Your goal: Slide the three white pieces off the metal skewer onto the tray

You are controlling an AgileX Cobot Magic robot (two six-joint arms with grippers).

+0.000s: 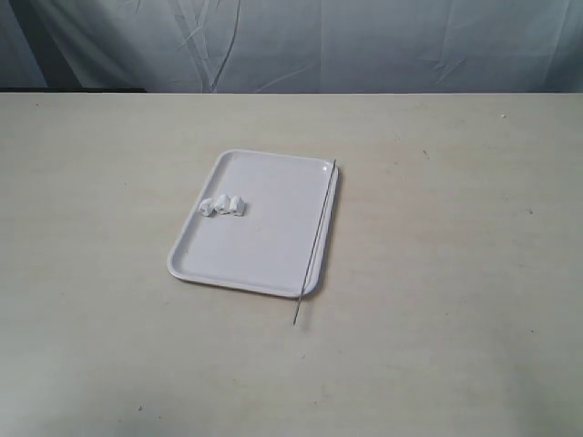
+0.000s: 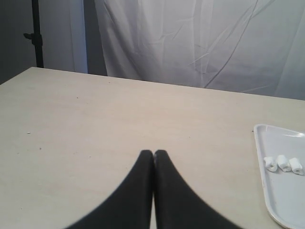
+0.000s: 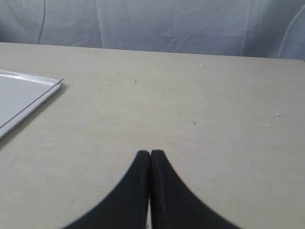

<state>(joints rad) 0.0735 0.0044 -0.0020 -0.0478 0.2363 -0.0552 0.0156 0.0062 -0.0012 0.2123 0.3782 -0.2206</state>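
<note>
The white tray [image 1: 273, 246] lies mid-table. Three white pieces [image 1: 223, 207] sit side by side on its left part, free of the rod; the left wrist view shows them [image 2: 283, 163] on the tray [image 2: 281, 200] too. The metal skewer [image 1: 316, 241] rests along the tray's right rim, its near tip past the tray on the table. In the right wrist view the skewer [image 3: 28, 109] runs along the tray's edge [image 3: 19, 98]. My left gripper [image 2: 153, 152] and right gripper [image 3: 150, 152] are both shut, empty, over bare table. Neither shows in the exterior view.
The beige table [image 1: 455, 273] stretches wide around the tray. A wrinkled white curtain [image 1: 291, 45] hangs behind the far edge. A dark stand [image 2: 35, 33] rises at the back in the left wrist view.
</note>
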